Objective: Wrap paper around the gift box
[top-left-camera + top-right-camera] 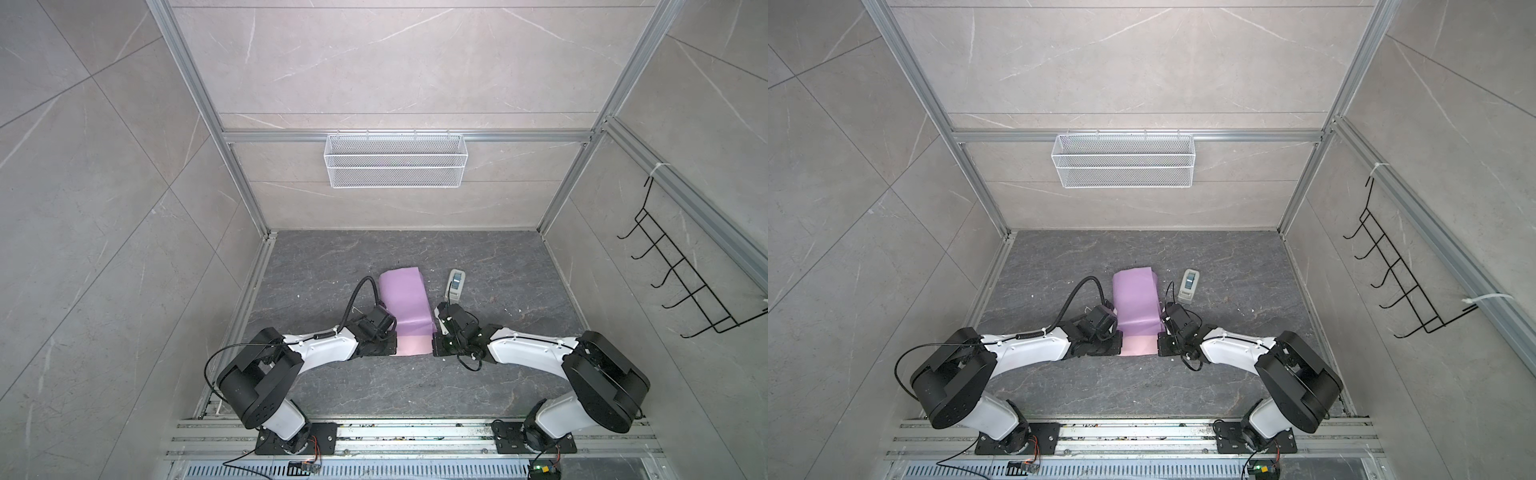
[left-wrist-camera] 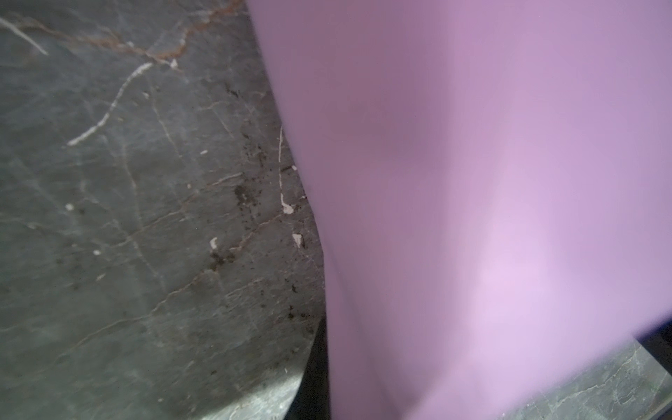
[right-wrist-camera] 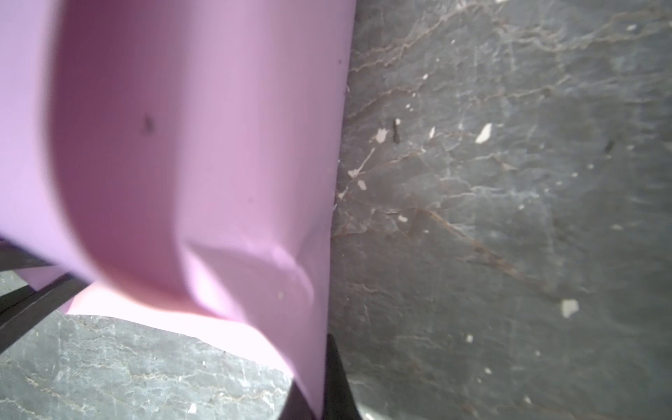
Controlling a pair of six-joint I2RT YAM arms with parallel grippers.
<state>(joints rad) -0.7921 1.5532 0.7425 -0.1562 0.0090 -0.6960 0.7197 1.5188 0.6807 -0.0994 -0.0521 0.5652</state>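
both top views: paper [image 1: 405,303] lies on the table [image 1: 498,270] lilac side up, its pink near flap between left gripper [image 1: 389,348] and right gripper [image 1: 436,348], each closed on a flap corner, probably to fold it evenly over the box, which is hidden. left wrist: paper runs beside a dark finger [image 2: 313,367]. right wrist: paper edge is pinched at another finger [image 3: 338,382].

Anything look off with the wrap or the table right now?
The paper arches loosely instead of lying flat, with a dented crease near one edge and a dark speck. White flecks litter the table.
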